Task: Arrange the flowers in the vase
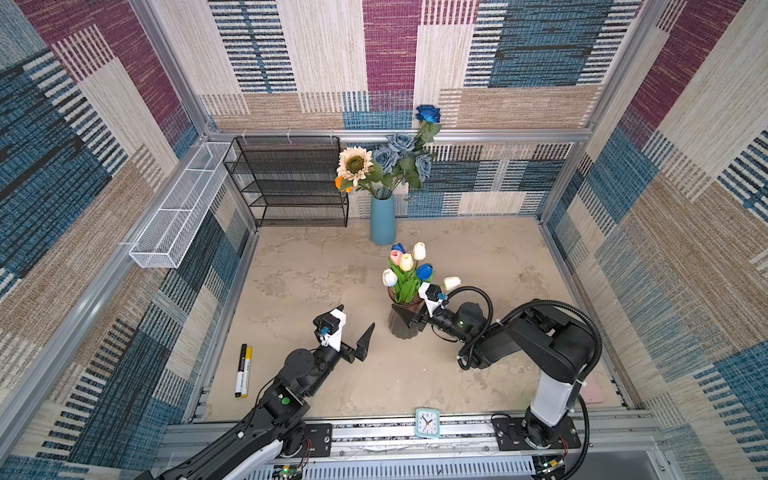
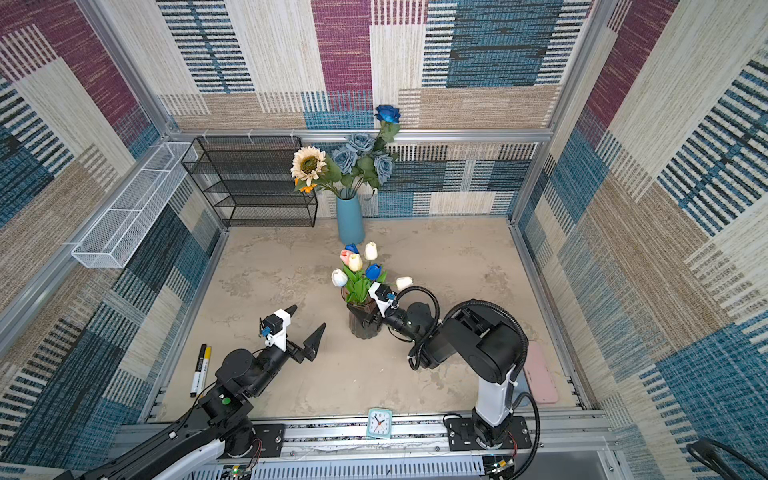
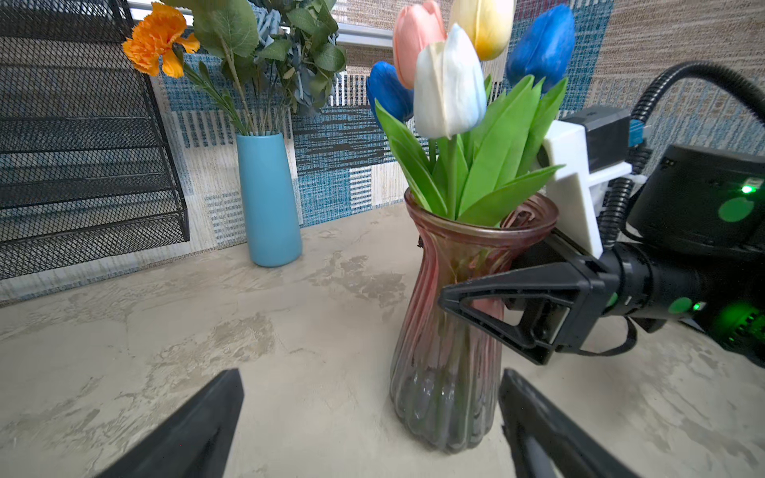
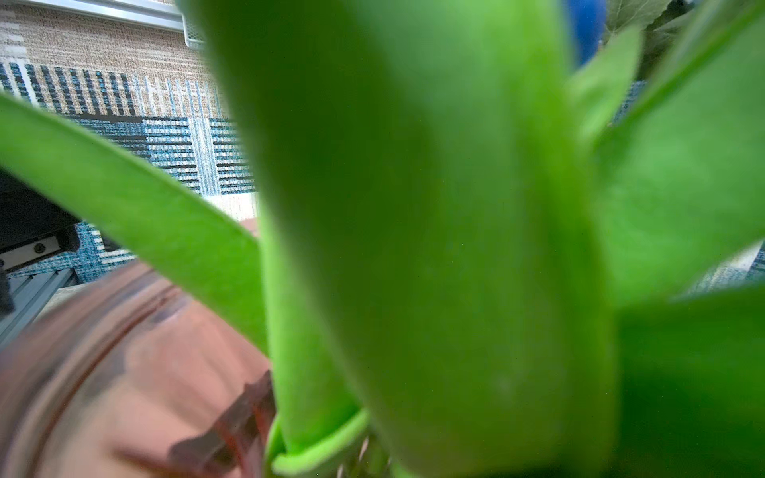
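Observation:
A ribbed pinkish glass vase (image 1: 401,328) (image 3: 447,393) stands mid-table and holds the tulips (image 1: 407,264) (image 3: 449,82), which are white, yellow, pink and blue. One white tulip (image 1: 452,283) leans out to the right. My right gripper (image 1: 409,311) straddles the vase's neck. Its near finger (image 3: 509,298) lies against the glass and the far one is hidden. In the right wrist view, leaves (image 4: 414,248) fill the picture. My left gripper (image 1: 357,316) (image 3: 368,376) is open and empty, just left of the vase. At the back, a blue vase (image 1: 382,222) holds a sunflower (image 1: 354,164), roses (image 1: 401,145) and an orange bloom (image 3: 157,39).
A black mesh shelf (image 1: 291,178) stands at the back left and a white mesh basket (image 1: 178,208) hangs on the left wall. Two markers (image 1: 243,370) lie front left. A small clock (image 1: 427,422) sits on the front rail, with a pink pad (image 1: 594,388) at front right.

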Tool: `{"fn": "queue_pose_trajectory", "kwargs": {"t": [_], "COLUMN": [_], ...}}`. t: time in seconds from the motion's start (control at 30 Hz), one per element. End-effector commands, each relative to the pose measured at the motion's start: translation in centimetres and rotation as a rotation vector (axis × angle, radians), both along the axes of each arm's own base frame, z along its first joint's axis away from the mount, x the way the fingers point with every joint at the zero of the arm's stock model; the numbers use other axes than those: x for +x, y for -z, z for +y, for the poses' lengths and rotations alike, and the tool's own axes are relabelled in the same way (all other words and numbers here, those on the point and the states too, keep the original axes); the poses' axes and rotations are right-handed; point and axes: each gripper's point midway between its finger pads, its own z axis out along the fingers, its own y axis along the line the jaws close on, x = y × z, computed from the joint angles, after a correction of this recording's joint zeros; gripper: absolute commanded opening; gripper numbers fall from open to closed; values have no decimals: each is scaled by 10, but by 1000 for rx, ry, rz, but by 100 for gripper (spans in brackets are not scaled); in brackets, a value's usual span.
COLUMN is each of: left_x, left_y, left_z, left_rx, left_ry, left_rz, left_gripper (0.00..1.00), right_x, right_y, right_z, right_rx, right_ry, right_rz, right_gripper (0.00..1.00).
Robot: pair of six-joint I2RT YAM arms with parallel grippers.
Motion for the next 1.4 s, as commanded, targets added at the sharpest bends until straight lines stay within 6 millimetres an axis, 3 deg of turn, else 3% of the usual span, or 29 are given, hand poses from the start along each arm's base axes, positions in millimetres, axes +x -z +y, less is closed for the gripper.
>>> {"fn": "queue_pose_trajectory", "kwargs": {"t": [0.0,0.03,0.47,0.73,0.87,1.07,1.3,1.37], "left_x": [1,1,9,20,24,31,38,39], "left_y": [-8,-17,-24,-28,-29,-31,-36,-35], "left_z": [3,3,-2,-10,-17,-25,-34,-35], "left_rx": [-34,-57,-24,-34,-28,-12,-12,-10], "left_ry": [-13,-14,-17,-16,2,17,39,42], "left_rz": [-23,-51,-73,-80,-75,-72,-69,-66], "left_gripper": [99,99,99,99,99,99,99,99], "right_x": [-4,-4,-3,27,61,139,230,247], "right_y": [-31,-30,-44,-63,-69,-88,-87,-82], "right_z": [-2,-1,-6,-31,-59,-108,-140,-143], "right_rx": [81,78,90,86,52,12,15,22], "right_ry": [-5,-8,15,72,149,258,316,312], "right_rz": [-106,-106,-157,-189,-214,-274,-285,-278], "right_gripper": [71,69,41,35,34,33,32,32]}}
